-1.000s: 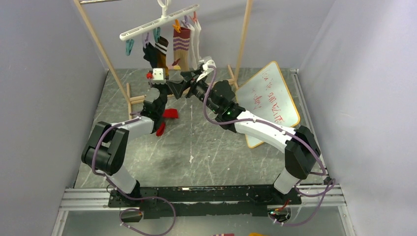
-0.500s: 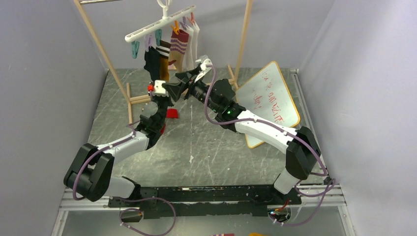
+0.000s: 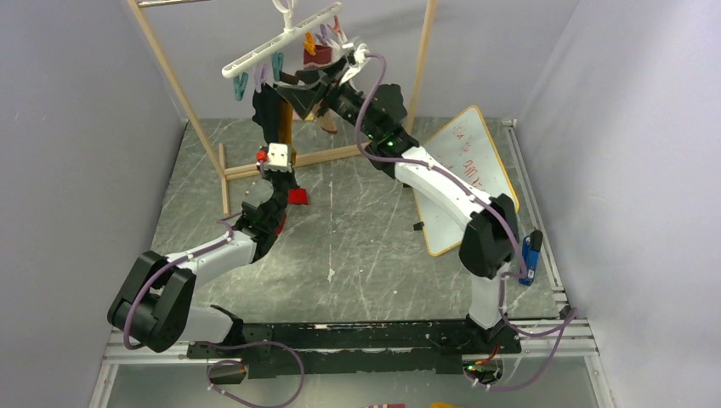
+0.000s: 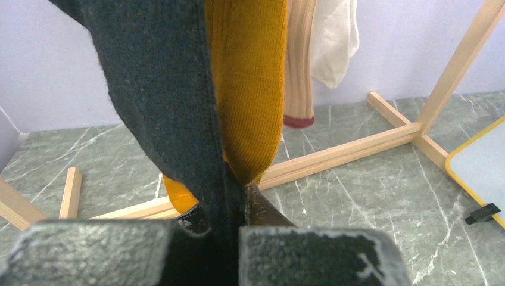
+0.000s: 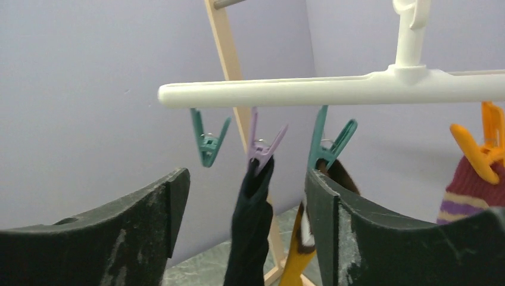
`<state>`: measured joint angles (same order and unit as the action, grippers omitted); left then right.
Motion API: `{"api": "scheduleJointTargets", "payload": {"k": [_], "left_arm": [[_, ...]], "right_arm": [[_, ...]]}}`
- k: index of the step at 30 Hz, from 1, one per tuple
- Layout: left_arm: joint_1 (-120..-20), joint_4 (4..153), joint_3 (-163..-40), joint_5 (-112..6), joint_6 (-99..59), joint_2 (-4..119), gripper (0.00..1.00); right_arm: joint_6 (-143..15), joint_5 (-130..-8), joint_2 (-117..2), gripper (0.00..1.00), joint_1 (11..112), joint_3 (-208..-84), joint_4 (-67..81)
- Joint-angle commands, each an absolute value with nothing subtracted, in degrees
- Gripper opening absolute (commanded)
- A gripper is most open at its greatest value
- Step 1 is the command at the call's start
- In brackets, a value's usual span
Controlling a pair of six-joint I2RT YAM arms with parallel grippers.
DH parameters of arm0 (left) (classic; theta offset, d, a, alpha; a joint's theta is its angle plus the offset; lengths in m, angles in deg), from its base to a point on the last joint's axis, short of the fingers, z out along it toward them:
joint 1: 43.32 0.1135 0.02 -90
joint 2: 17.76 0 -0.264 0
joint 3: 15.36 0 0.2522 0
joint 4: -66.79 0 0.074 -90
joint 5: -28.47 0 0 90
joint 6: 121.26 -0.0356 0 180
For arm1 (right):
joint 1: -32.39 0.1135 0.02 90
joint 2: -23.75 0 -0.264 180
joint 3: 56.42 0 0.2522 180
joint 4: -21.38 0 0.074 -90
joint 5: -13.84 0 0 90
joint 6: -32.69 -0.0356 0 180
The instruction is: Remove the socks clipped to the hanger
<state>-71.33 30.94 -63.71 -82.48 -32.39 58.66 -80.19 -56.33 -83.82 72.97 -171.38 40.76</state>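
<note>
The job in hand is getting the black sock (image 5: 250, 226) off the hanger (image 5: 333, 89). This sock hangs down from the purple clip (image 5: 262, 148), the second clip from the hanger's free end, and it looks pulled tight. Far below the hanger, the left pincer (image 4: 226, 205) is pinched shut on the bottom end of the black sock. The mustard-yellow sock (image 4: 247, 89) hangs from the next clip along and touches the black one. I cannot tell if its tip is caught in the pinch too. The right pincer (image 5: 245, 179) is just under the hanger, wide open and holding nothing. It has one finger on each side of the black sock, a little below the purple clip. So the clip is above this pincer, not between its fingers yet. I think the next move is for the right pincer to go up a bit and squeeze the top ends of the purple clip so it lets go, while the left pincer pulls the sock down. It must take only the purple clip, because the teal clip (image 5: 330, 146) with the yellow sock is just beside it. The red sock (image 3: 296, 196) lies on the surface (image 3: 357, 255) well below the hanger, so that one looks done. The striped sock (image 5: 470, 190) hangs further along the hanger.
</note>
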Motion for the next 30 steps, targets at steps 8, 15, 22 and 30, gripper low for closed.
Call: {"api": "scheduleJointTargets", "payload": {"k": [8,15,22,30], "left_arm": [[-71.8,29.9,-65.4,-81.8,-33.1,58.8,0.05],[-72.1,30.4,-65.8,-81.6,-33.2,58.5,0.05],[-72.1,31.0,-65.9,-81.5,-33.5,58.0,0.05],[-72.4,31.1,-66.1,-81.4,-33.6,57.8,0.05]], "right_arm": [[-84.3,-49.9,-98.4,0.67,73.9,-196.3,32.4],[-83.6,-52.2,-102.1,0.59,74.0,-200.9,30.4],[-83.9,-54.6,-104.3,0.57,74.0,-203.1,30.9],[-83.8,-57.0,-105.9,0.57,74.0,-206.0,31.5]]}}
